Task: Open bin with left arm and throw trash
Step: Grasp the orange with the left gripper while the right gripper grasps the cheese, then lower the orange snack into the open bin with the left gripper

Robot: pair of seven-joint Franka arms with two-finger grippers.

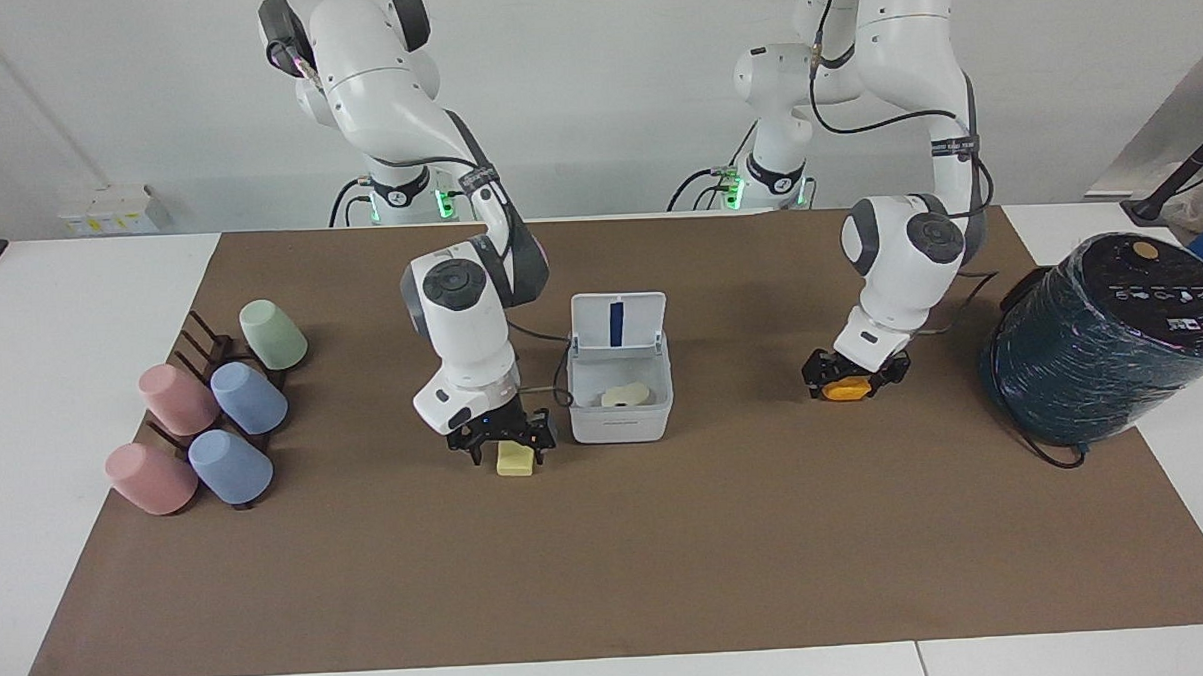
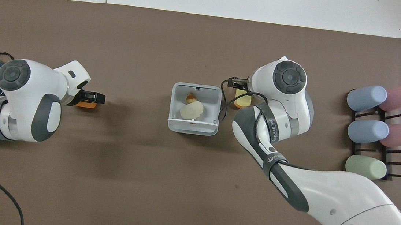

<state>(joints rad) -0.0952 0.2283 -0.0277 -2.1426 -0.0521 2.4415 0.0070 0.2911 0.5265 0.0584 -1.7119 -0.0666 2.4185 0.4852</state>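
Here the small white square plastic bin (image 1: 621,399) sits mid-desk on the brown mat (image 1: 609,558) with its hinged lid (image 1: 618,323) upright, the blue stripe showing inside. A cream-white wedge of toy food (image 1: 625,394) lies in the bin; the overhead view shows a small orange-brown bit (image 2: 190,97) beside it.

The right claw (image 1: 500,448) is down at the pale yellow arch-topped slab (image 1: 515,460), just beside the bin toward the right arm's end of the desk; its fingers stand spread to either side of the slab, not closed on it.

The left claw (image 1: 853,377) is low over the orange lump (image 1: 847,390), well apart from the bin toward the left arm's end, its fingers also wide and straddling the lump.

A big dark teal cylinder (image 1: 1102,339) stands at that end. Pastel cups (image 1: 214,417) lie on a dark rack (image 1: 197,347) at the right arm's end.
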